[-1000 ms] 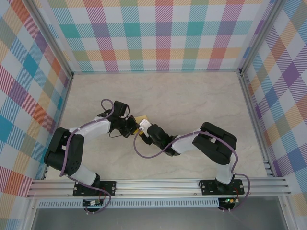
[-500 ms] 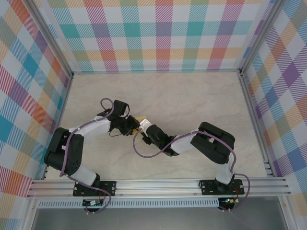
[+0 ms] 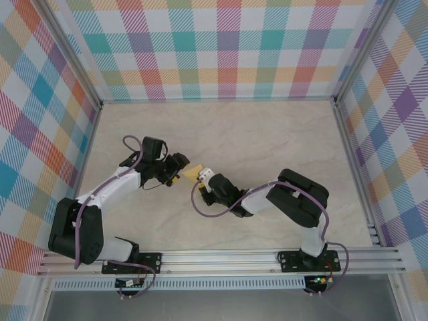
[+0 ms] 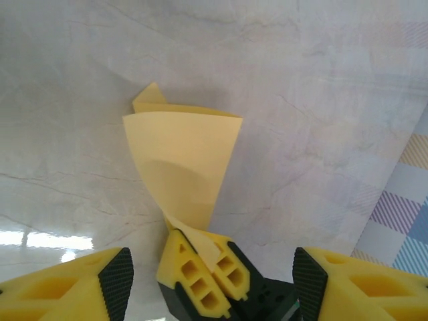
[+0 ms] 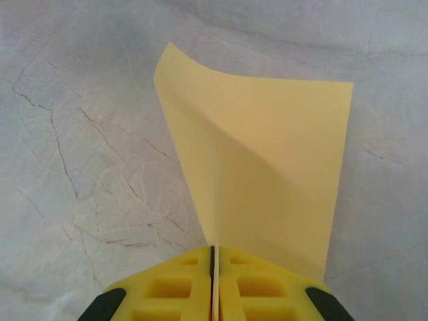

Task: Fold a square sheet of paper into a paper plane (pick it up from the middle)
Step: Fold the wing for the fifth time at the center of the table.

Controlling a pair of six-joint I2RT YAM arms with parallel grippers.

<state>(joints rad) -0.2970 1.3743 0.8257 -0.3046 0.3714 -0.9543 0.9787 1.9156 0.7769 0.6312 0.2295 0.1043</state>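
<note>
1. The left end effector had let go and backed toward the surface's left edge, its jaws wide and empty.
2. The paper, a creased yellow wedge, sat near the surface's middle, slightly left.
3. The right end effector had clamped shut on the paper's narrow end, so the hand-over looked complete.
4. From above the paper was partly covered. Its folds were hard to read, and I could not tell if it touched the surface.

I find the table open along its far edge and far right corner; the left arm, right arm and yellow paper block its centre, with checked walls hemming three sides.
</note>
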